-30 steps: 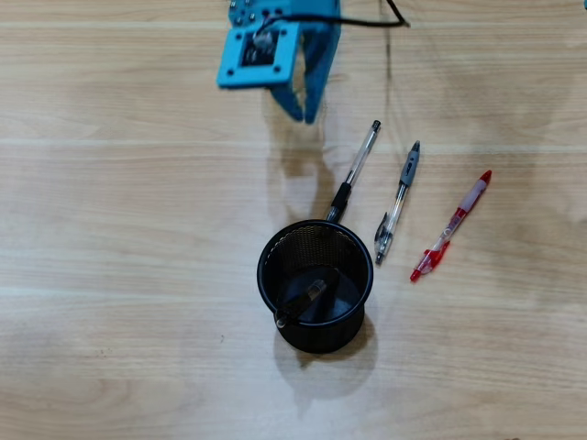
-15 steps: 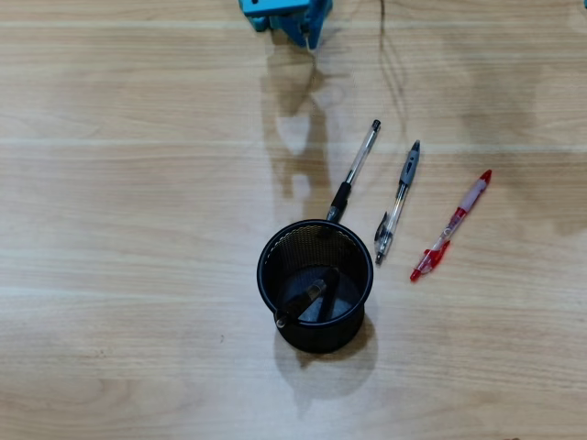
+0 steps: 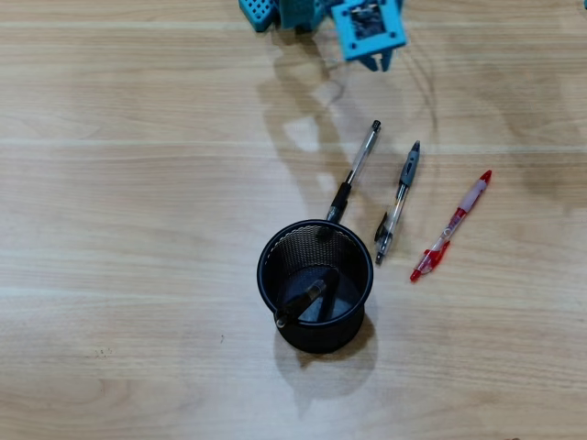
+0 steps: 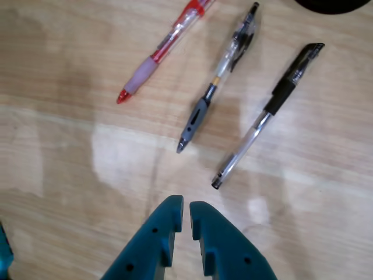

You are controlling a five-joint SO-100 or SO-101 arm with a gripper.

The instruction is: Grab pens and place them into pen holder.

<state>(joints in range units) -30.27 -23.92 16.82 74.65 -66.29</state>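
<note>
The pen holder (image 3: 260, 275) is a round black mesh cup in the middle of the overhead view, with a black pen (image 3: 303, 301) leaning inside it. Three pens lie on the table to its upper right: a clear one with a black sleeve (image 3: 353, 174), one with a grey sleeve (image 3: 400, 195) and a red one (image 3: 451, 225). My blue gripper (image 3: 378, 64) hangs at the top edge, above the pens' far ends. In the wrist view its fingertips (image 4: 186, 205) are almost together with nothing between them. They sit just short of the black-sleeved pen (image 4: 265, 116), with the grey pen (image 4: 215, 81) and red pen (image 4: 157, 55) beyond.
Everything rests on a light wooden table (image 3: 138, 229). The holder's rim (image 4: 332, 4) shows at the top edge of the wrist view. Bare wood lies to the left of and below the cup in the overhead view.
The gripper drew back toward the top edge, then swung right; it now hangs above the pens' far ends instead of up and left of them. Pens and cup have not moved.
</note>
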